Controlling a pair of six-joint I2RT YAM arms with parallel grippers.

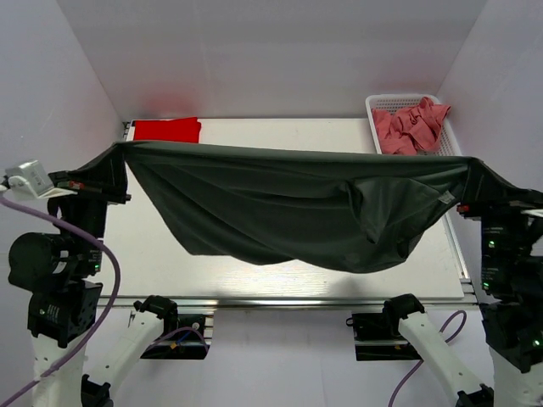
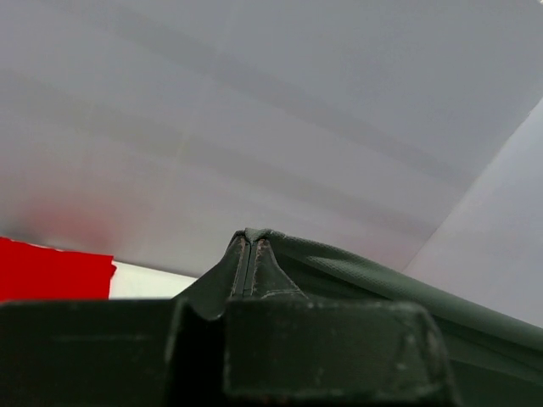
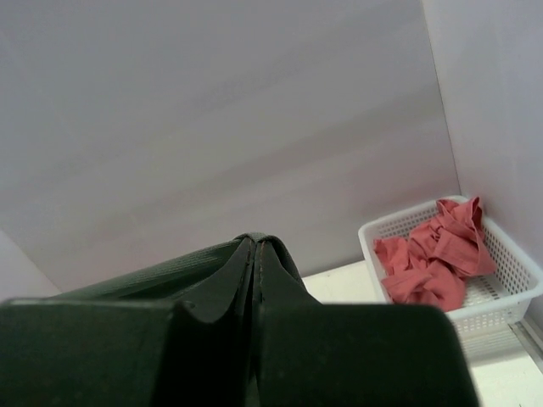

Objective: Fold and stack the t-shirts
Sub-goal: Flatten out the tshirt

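Two pincers are in use, both mine, and both are clenched on the same garment.

Left edge of the overhead view: my left gripper (image 1: 119,154) is closed tight on one end of the dark grey t-shirt (image 1: 288,212) and holds it up above the table (image 1: 280,275). The left wrist view confirms this. The fingers are pressed together with grey cloth pinched between them, and the cloth runs off toward the lower right of that frame.

Upper left of the overhead view: the red t-shirt (image 1: 167,130) lies flat as a neat rectangle at the far left corner of the table, well apart from the grey one.

Centre: the dark grey t-shirt spans the frame from one gripper to the other. Its top edge is drawn nearly straight. The body sags below in a wide belly, lowest right of centre, where the cloth bunches into folds. I cannot tell whether the lowest part touches the table.

Upper right: a white mesh basket (image 1: 399,99) stands at the far right corner and holds crumpled pink t-shirts (image 1: 411,127) heaped above its rim.

Right edge: my right gripper (image 1: 471,167) is clamped on the other end of the grey t-shirt, at about the same height as the left. In the right wrist view its fingers are together with grey cloth between them, and the basket sits at the lower right of that frame.
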